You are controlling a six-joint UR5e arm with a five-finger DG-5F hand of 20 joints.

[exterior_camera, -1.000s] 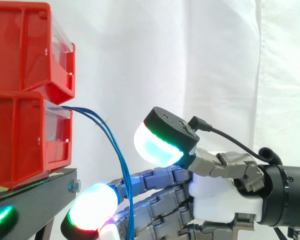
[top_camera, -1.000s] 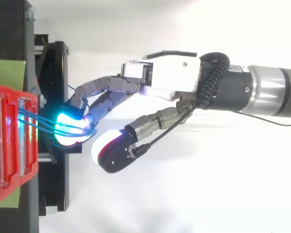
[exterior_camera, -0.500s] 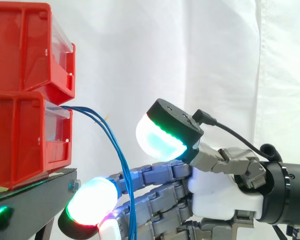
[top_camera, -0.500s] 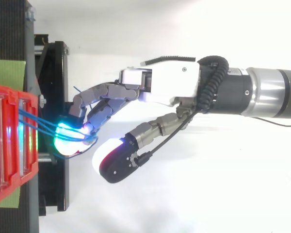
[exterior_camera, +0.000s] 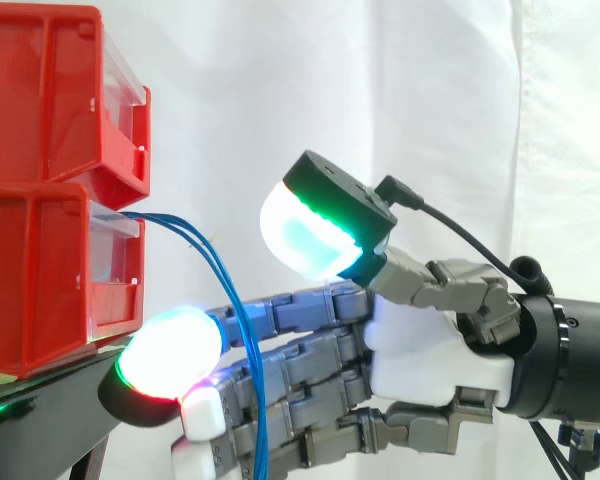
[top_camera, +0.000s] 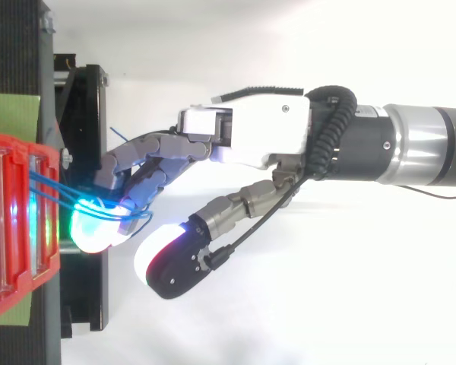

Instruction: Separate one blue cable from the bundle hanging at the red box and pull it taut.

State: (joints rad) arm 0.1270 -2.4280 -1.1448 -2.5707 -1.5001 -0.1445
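Red plastic is filling the left of the side view, where an upper bin (exterior_camera: 50,90) is sitting stacked on a lower bin (exterior_camera: 40,280). Both are resting on the black stand (exterior_camera: 40,430) before the white curtain (exterior_camera: 400,100). Blue cables (exterior_camera: 180,228) are coming out of the front of the lower bin close together, arching to the right and then hanging steeply down in a curve.

The hand (exterior_camera: 430,350) is reaching in from the right on the arm (top_camera: 422,144). Its fingers (exterior_camera: 290,365) are stretching toward the bins with only a slight bend. The cables are running down across those fingers, touching them partway along. Whether any strand is passing between two fingers I cannot tell from the side.

The topmost fingertip pad (exterior_camera: 170,350) is glowing white with a red and green edge. It is hovering just right of the lower bin's front, apart from it. The thumb (exterior_camera: 315,230) is standing raised, well apart from the fingers and gripping nothing. Its pad is shining white and cyan with a green rim.

From above, the cables (top_camera: 49,187) are fanning out from the bin's edge toward the right. They are crossing the cyan-lit fingertips (top_camera: 91,224) and bending round just beyond them. The hand (top_camera: 258,129) is spreading wide beside the stand (top_camera: 83,106), its thumb swinging toward the near side.
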